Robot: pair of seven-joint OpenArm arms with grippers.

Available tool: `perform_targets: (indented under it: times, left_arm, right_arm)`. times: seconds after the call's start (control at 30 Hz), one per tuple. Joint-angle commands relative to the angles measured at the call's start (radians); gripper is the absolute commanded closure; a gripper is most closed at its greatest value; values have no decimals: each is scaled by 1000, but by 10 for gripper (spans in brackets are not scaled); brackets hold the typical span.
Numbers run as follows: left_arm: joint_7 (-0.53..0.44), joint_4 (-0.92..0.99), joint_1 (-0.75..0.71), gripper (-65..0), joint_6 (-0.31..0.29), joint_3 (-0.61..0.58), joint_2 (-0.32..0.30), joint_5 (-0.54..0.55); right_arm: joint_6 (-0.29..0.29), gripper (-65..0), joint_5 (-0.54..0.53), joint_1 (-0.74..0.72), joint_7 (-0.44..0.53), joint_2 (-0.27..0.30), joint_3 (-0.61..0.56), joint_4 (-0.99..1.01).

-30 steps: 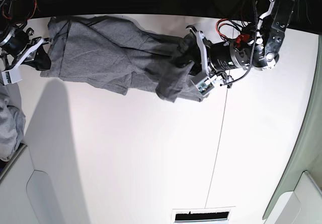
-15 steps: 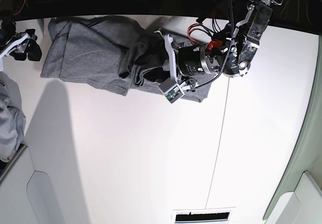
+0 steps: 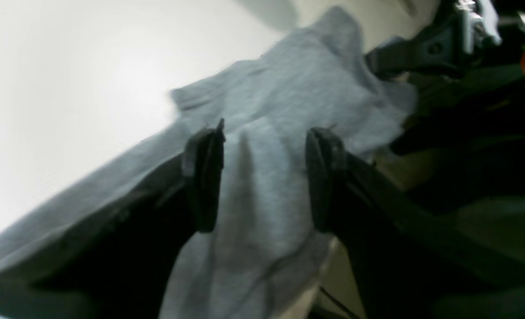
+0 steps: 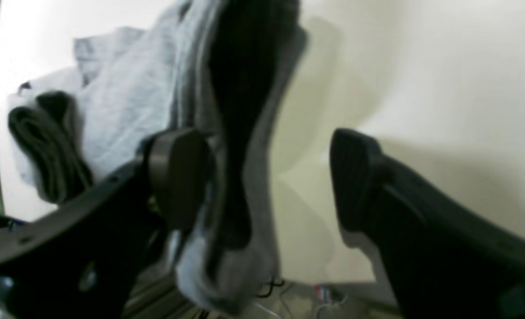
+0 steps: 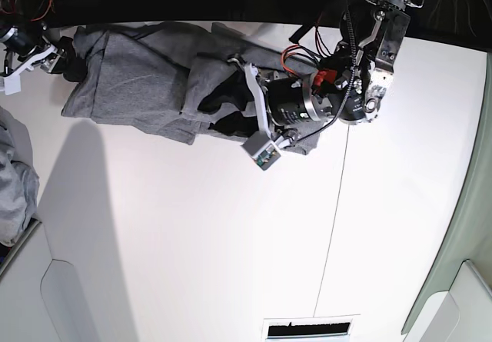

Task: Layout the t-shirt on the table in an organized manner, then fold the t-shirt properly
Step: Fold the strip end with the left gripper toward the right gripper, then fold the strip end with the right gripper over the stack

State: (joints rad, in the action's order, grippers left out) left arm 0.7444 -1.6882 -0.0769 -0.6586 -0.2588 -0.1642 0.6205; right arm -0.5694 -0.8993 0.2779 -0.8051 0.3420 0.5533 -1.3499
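Bright overhead light washes the table (image 5: 192, 242) to near-white glare in the base view, with a soft grey shadow falling down its left side. That view bows at the edges like a fisheye. Both wrist views are smeared and out of focus: the t-shirt (image 3: 262, 186) is soft, the fingers (image 4: 178, 173) dark blurs against a blown-out cream surface.

the left pincer (image 3: 262, 177) stands with its two dark fingers (image 3: 205, 177) apart, grey t-shirt (image 3: 267, 133) fabric bunched between and beyond them. the cloth trails down to the lower left over the white bench (image 3: 67, 88). blurred dark arm parts (image 3: 435, 44) sit at upper right.
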Motion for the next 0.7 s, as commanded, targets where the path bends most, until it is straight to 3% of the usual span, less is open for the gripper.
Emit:
perform_targets:
  times: [0.0,0.2,0.27,0.37,0.4,0.57,0.67]
  left_arm:
    - [-14,-15,12,-320,-8,25,-7,19]
    - [-8,-15,12,-320,-8,177,-80,46]
    - [-5,-15,8,-320,-8,223,-110,60]
    - [-3,-15,-8,-320,-8,294,-150,73]
    - [0,-15,-16,-320,-8,317,-163,79]
    - [8,-15,-69,-320,-7,404,-222,87]
    - [6,-14,-133,-320,-8,408,-221,98]
  right_arm:
    - [-15,-443,-21,-6,3,10,-11,-13]
    - [-14,-429,-21,-9,4,-23,-106,-13]
    - [-14,-324,-21,-9,6,-33,-106,-15]
    - [-14,-55,-20,-9,27,-34,-106,-18]
    - [-14,0,-18,-11,31,-34,-106,-21]
    - [-14,0,28,-49,30,-31,-39,-42]
    - [-13,0,28,-69,26,-1,33,-43]
